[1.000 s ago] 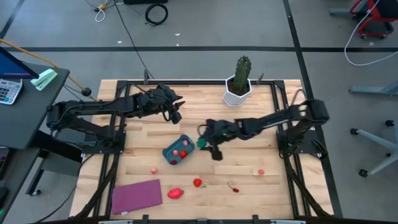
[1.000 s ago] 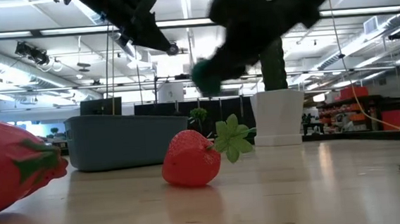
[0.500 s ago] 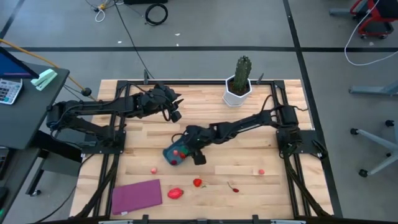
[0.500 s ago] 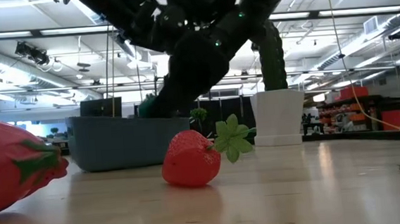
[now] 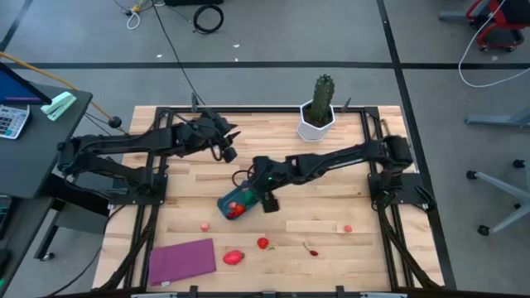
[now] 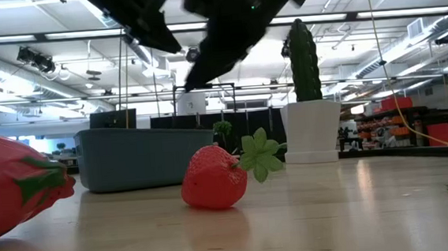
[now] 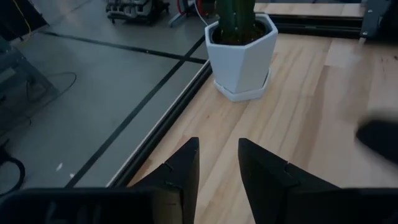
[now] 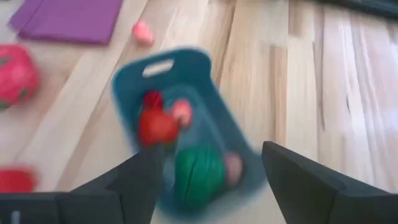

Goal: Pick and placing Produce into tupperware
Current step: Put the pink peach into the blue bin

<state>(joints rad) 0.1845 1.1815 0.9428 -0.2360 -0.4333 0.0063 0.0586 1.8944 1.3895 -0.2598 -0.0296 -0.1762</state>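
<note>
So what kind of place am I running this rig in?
Likely a robotics lab or workshop: grey floor with taped lines, loose cables, rolling chair, open industrial ceiling.

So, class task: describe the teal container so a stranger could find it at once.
Start at the wooden table and find the cactus in its white pot at the far edge. Nearer the middle, under the right gripper, sits the teal tupperware. Unlike the flat purple mat, it has walls and holds produce.
</note>
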